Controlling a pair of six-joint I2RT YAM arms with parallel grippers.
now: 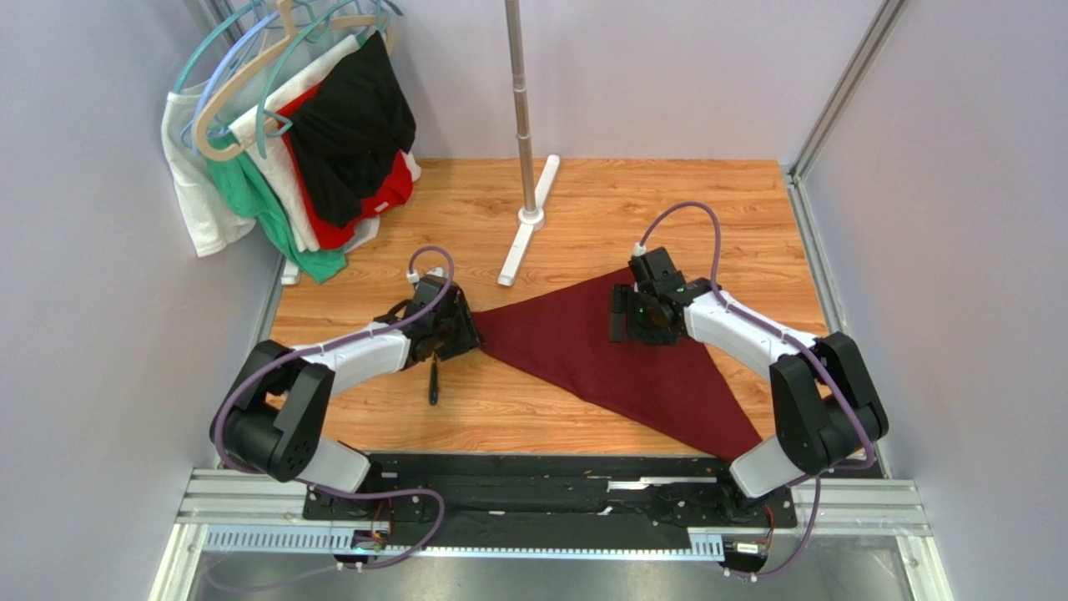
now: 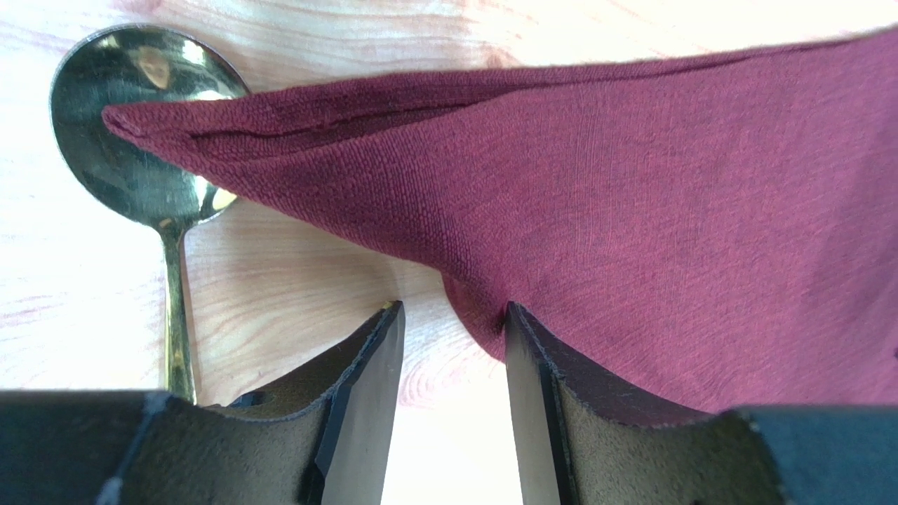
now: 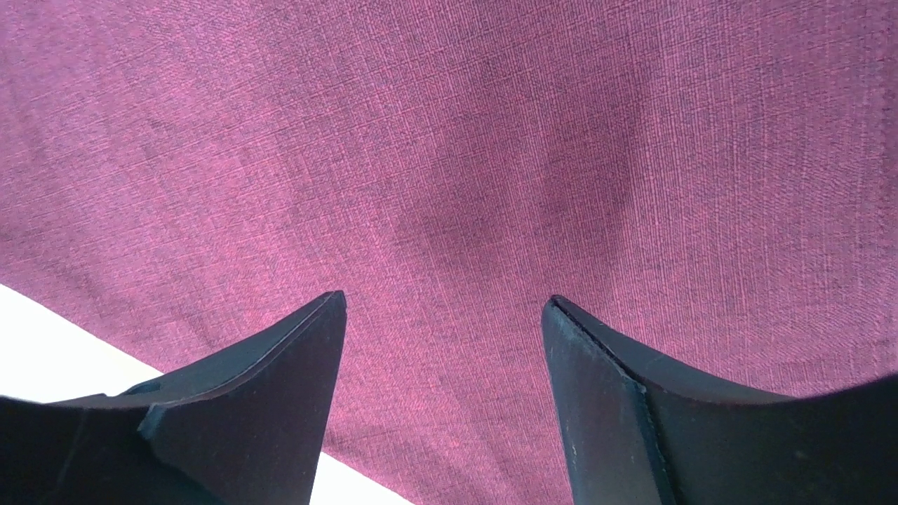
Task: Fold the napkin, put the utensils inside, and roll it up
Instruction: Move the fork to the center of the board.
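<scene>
**Desk:** What could go wrong from here?

**Photographer:** The spoon [image 2: 116,116] is the worry. Its gold bowl lies partly under the left tip of the napkin [image 1: 614,357], not inside the fold, and its handle trails out onto the wooden table [image 1: 602,200]. If the left gripper [image 2: 451,316] tugs that tip, the cloth may drag the spoon or skew the triangle. A roll begun now would likely leave the spoon outside.

**Desk:** And the arms?

**Photographer:** Both reach forward and inward, wrists bent down. The left gripper hangs low at the napkin's left tip, jaws parted with bare wood between them. The cloth edge is just beside one finger, and nothing is pinched. The right gripper [image 3: 443,305] hovers over the upper middle of the napkin, jaws spread wide, holding nothing.

**Desk:** The napkin itself?

**Photographer:** Folded into a triangle, flat at the table's centre, its long point toward the right arm's base.
</scene>
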